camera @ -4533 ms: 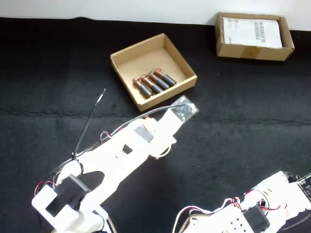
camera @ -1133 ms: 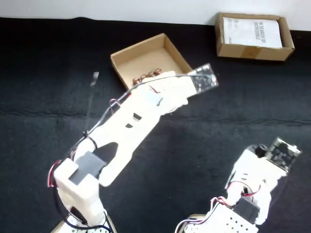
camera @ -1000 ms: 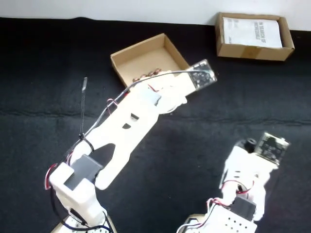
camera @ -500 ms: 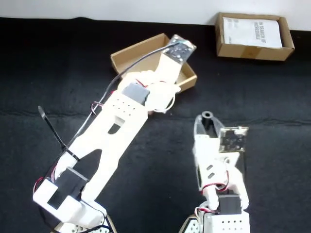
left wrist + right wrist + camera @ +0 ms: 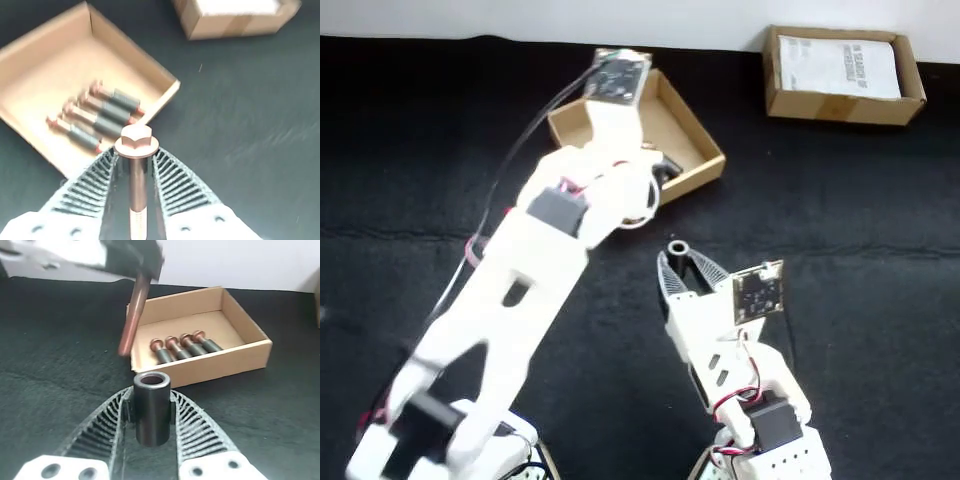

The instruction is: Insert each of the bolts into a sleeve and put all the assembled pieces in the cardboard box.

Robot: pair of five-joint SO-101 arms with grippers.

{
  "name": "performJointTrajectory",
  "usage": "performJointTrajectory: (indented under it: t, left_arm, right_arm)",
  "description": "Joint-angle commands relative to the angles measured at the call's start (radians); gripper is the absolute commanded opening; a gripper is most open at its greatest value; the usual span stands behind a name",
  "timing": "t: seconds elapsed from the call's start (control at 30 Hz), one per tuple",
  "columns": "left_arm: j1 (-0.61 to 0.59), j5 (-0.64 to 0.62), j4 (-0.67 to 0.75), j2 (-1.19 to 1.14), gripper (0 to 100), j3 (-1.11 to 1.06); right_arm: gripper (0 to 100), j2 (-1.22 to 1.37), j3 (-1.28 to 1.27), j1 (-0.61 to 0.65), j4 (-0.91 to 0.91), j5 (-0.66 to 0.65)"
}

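A copper bolt (image 5: 137,190) is clamped in the left gripper (image 5: 135,154), shaft hanging down beside the cardboard box (image 5: 200,367). A dark sleeve (image 5: 151,412) is gripped upright (bore facing up) by the right gripper (image 5: 151,395), near the box's front wall. Four assembled pieces (image 5: 182,347) are laid side by side inside the box.

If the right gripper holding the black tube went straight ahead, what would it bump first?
Most likely the near wall of the cardboard box: the right gripper, shut on the sleeve, points at it. The hanging bolt looks off to one side, though depth is hard to judge.
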State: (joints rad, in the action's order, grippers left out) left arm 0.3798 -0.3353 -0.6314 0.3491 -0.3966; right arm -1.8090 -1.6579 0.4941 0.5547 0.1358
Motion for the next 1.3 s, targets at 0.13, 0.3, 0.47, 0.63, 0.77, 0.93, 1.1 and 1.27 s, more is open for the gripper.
performJointTrajectory:
  t: [0.13, 0.3, 0.47, 0.63, 0.77, 0.93, 1.1, 1.27]
  left_arm:
    - [0.054, 0.058, 0.535, 0.418, 1, -0.526]
    - [0.104, 0.066, 0.539, 0.570, 1, -0.621]
    - [0.120, 0.064, 0.539, 0.661, 1, -0.631]
    - [0.154, 0.064, 0.539, 0.716, 1, -0.618]
    - [0.196, 0.064, 0.539, 0.711, 1, -0.634]
    - [0.231, 0.064, 0.539, 0.711, 1, -0.665]
    - [0.226, 0.066, 0.542, 0.713, 1, -0.714]
    - [0.225, 0.066, 0.543, 0.716, 1, -0.746]
  right_arm:
    - [0.8, -0.022, -0.143, 0.008, -0.022, 0.011]
    - [0.8, -0.022, -0.143, 0.008, -0.022, 0.012]
    - [0.8, -0.022, -0.143, 0.008, -0.022, 0.012]
    - [0.8, -0.022, -0.143, 0.008, -0.022, 0.012]
    - [0.8, -0.022, -0.143, 0.008, -0.022, 0.012]
    - [0.8, -0.022, -0.143, 0.008, -0.022, 0.041]
    - [0.8, -0.022, -0.143, 0.008, -0.022, 0.051]
    - [0.8, -0.022, -0.143, 0.008, -0.022, 0.051]
